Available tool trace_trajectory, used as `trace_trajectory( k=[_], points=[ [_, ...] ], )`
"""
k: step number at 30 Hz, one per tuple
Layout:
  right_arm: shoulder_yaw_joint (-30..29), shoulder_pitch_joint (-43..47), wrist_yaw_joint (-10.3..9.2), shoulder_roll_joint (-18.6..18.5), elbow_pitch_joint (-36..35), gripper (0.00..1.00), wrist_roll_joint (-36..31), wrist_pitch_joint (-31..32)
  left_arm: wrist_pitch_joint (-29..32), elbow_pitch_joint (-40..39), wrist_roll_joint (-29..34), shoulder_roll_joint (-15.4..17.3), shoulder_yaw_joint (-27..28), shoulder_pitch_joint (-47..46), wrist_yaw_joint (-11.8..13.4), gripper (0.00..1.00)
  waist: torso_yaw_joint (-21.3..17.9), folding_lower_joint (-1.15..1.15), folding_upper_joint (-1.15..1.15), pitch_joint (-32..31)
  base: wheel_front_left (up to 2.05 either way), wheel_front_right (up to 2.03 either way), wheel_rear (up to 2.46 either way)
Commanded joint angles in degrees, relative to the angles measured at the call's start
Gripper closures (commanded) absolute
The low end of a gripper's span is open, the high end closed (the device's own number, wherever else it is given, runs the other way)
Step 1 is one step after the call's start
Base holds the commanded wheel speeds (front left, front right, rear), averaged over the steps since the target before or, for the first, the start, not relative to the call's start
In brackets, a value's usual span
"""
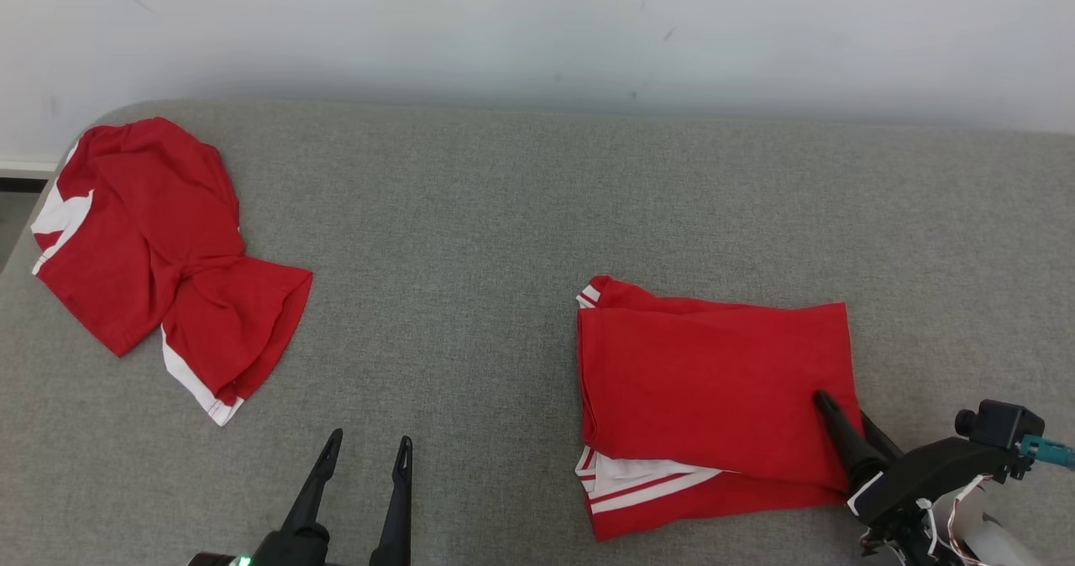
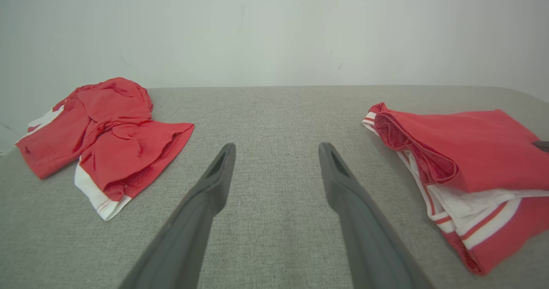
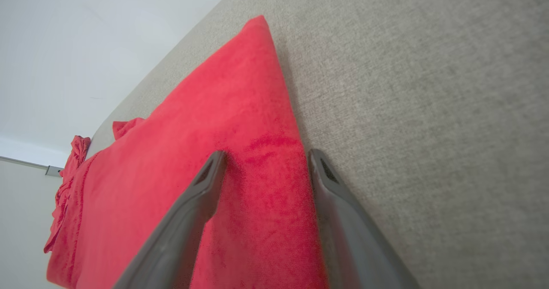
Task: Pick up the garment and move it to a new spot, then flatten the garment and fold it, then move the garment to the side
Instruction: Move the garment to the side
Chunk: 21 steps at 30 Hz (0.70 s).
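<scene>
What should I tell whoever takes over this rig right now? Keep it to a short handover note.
Left gripper: open, empty, over bare cushion.
Right gripper: open, fingers astride the right edge of the folded garment, nothing gripped.
The folded garment lies on the right; a crumpled garment lies at the far left.
Done: the fold looks finished.
Left: probably moving the folded garment aside.

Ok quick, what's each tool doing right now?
Left tool: open, empty.
Right tool: open, at the folded garment's edge, gripping nothing.
</scene>
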Motion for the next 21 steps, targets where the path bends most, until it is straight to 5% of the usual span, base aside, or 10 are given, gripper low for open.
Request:
trace_trajectory(
  k=[1,5,21],
  points=[
    [0.4,-0.3,-0.11,-0.6,-0.2,0.47,0.7,-0.5,-0.2,0.0,0.4,-0.2,0.2,-0.4,-0.1,0.0,0.0,-0.01,0.0,0.1,0.0,0.0,0.0],
    [2.4,-0.2,-0.11,-2.3,-1.4,0.98,2.5,-1.4,-0.2,0.3,0.7,-0.2,0.4,-0.2,-0.4,0.0,-0.1,-0.01,0.0,0.1,0.0,0.0,0.0],
    [11.2,-4.5,-0.11,-8.6,-4.7,1.0,0.0,-8.8,-0.2,-0.5,1.6,0.6,1.6,-0.1,-1.0,0.0,-5.5,-0.01,0.0,1.3,0.0,0.0,0.0]
  ],
)
